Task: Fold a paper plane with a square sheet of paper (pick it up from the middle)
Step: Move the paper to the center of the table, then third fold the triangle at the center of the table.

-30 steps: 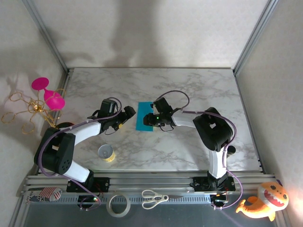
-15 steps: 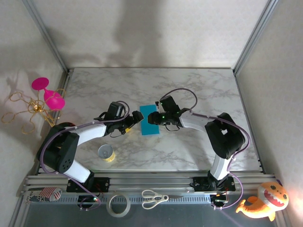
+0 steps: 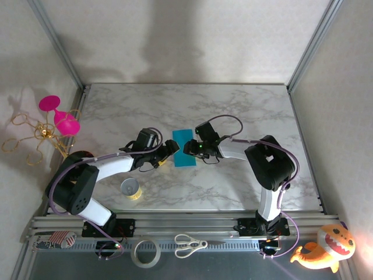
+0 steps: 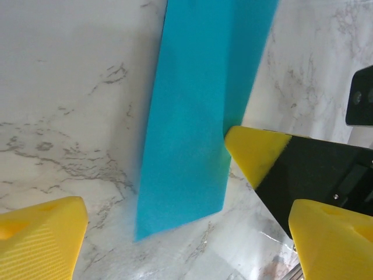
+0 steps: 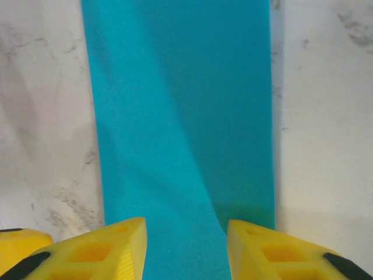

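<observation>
The square sheet of paper (image 3: 184,153) lies on the marble table as a narrow teal-blue strip, folded lengthwise. In the left wrist view the paper (image 4: 192,116) runs from the top down to a blurred lower edge. My left gripper (image 3: 169,150) sits just left of it, jaws wide open and empty; in its own view the left gripper (image 4: 186,245) frames the strip's lower end. My right gripper (image 3: 193,147) rests over the strip's right side. In the right wrist view the right gripper (image 5: 183,251) stands part-open over the paper (image 5: 175,105). One of its fingertips (image 4: 256,151) touches the strip's right edge.
A small tin can with a yellow label stands near the left arm. Scissors (image 3: 189,245) and a tape ring (image 3: 145,253) lie on the front rail. Pink ornaments (image 3: 58,119) hang at the left and an orange toy fish (image 3: 326,246) sits at the bottom right. Metal frame posts border the table.
My left gripper has slid right up to the paper's left edge, its jaws narrowing slightly. The right gripper shifted a little over the strip, and the paper looks as wide as before.
</observation>
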